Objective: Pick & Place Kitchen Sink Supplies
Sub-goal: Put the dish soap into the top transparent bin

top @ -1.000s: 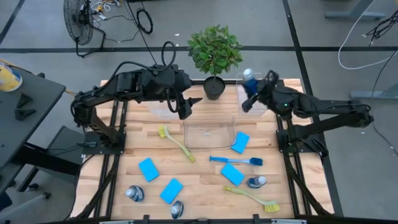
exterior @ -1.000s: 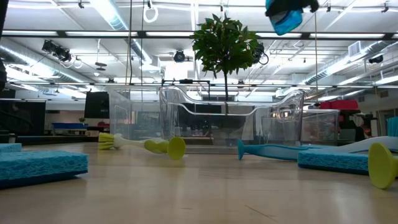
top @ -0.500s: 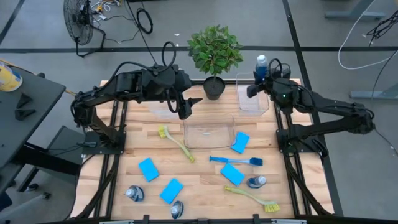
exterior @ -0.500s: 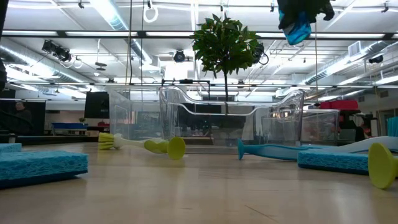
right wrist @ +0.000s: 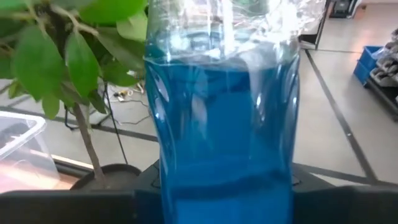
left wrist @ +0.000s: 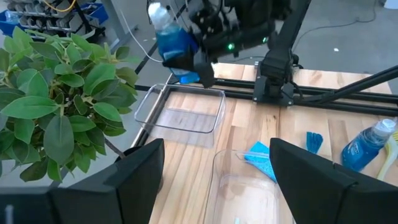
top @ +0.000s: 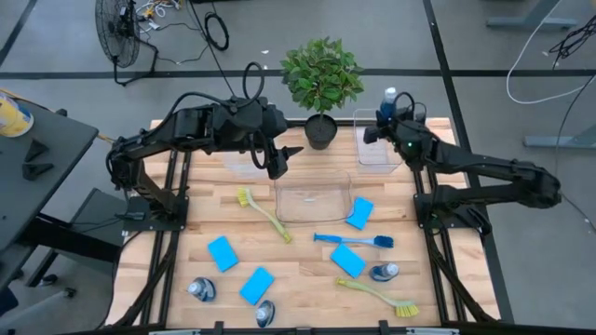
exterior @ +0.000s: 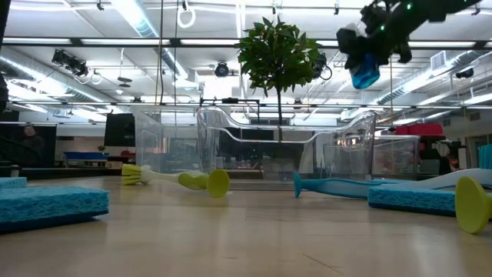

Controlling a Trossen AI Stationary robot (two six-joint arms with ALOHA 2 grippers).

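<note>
Seen from above, the right pincer (top: 388,119) holds a small clear bottle of blue liquid (top: 390,98) high over the desk (top: 307,279), at about one o'clock, above the far edge of a clear plastic bin (top: 377,152). To place it well, I judge the bottle should move toward six o'clock over the bin's middle, then be lowered before release. The left pincer (top: 282,156), jaws wide and empty, waits near eleven o'clock

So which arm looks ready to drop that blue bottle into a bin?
The right one. Its gripper already holds the bottle above the small bin at the table's back right. The left gripper hangs open and empty beside the plant.
</note>
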